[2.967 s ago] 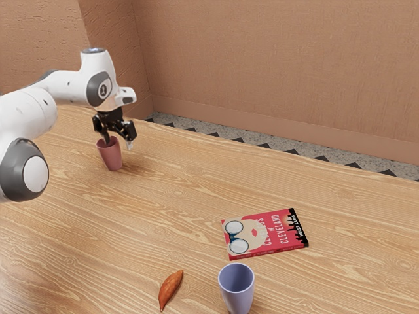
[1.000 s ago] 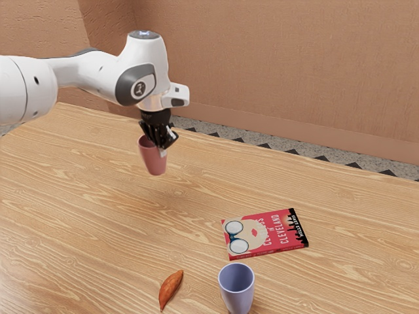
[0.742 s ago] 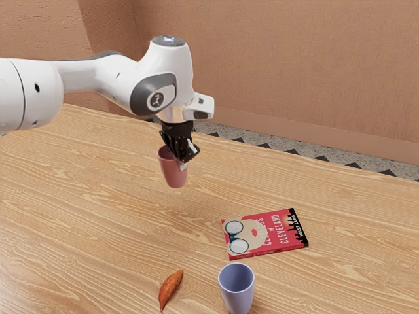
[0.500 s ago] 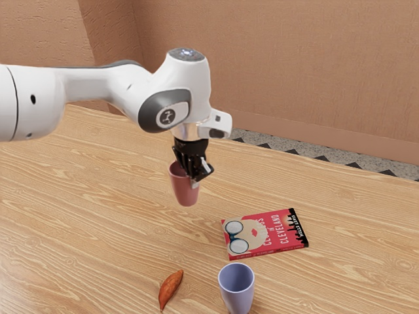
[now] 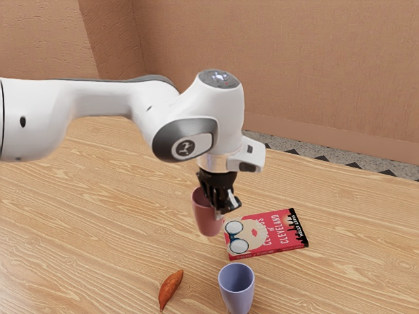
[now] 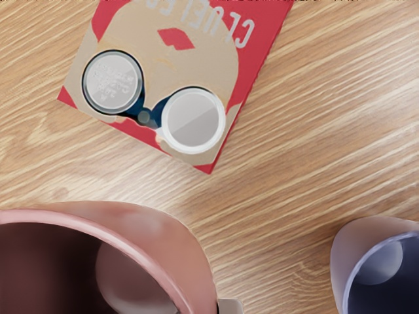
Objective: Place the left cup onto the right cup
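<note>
A dusty-pink cup [image 5: 208, 219] hangs in the air above the table, and my black gripper [image 5: 220, 201] is shut on its rim. It sits above and a little to the exterior view's left of the lavender cup [image 5: 236, 286], which stands upright near the table's front edge. In the wrist view the pink cup [image 6: 91, 258] looms large just under my hand, its open mouth toward the camera, and the lavender cup [image 6: 380, 268] lies a short way beside it.
A red book with a cartoon face [image 5: 264, 233] lies flat on the wooden table [image 5: 98, 216] just behind the lavender cup; the wrist view has the book [image 6: 173, 72] too. An orange sweet potato [image 5: 170, 289] rests to the exterior view's left of the lavender cup.
My arm has carried the pink cup from the table's far left corner, lifted it, and moved it toward the exterior view's right and front, closer to the lavender cup.
</note>
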Robot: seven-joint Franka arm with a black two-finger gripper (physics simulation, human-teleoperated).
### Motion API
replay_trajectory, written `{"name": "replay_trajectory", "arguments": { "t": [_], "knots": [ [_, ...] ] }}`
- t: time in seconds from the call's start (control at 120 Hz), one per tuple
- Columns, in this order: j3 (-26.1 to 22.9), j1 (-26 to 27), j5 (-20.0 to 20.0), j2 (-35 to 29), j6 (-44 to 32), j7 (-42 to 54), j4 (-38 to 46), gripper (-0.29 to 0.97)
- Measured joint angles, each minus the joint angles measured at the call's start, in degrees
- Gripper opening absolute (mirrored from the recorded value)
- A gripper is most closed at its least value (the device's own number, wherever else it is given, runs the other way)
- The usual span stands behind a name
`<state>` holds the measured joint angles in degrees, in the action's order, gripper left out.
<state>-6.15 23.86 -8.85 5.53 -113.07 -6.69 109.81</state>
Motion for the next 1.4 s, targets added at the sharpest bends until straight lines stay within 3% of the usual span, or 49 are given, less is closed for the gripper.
{"name": "replay_trajectory", "arguments": {
  "t": [0.683, 1.4],
  "knots": [
    [-4.9, 7.2, 0.0, -1.0, 0.4, -8.3, -0.5, -0.10],
    [-4.9, 8.0, 0.6, -0.7, 0.7, -13.1, 1.8, -0.10]
  ]
}}
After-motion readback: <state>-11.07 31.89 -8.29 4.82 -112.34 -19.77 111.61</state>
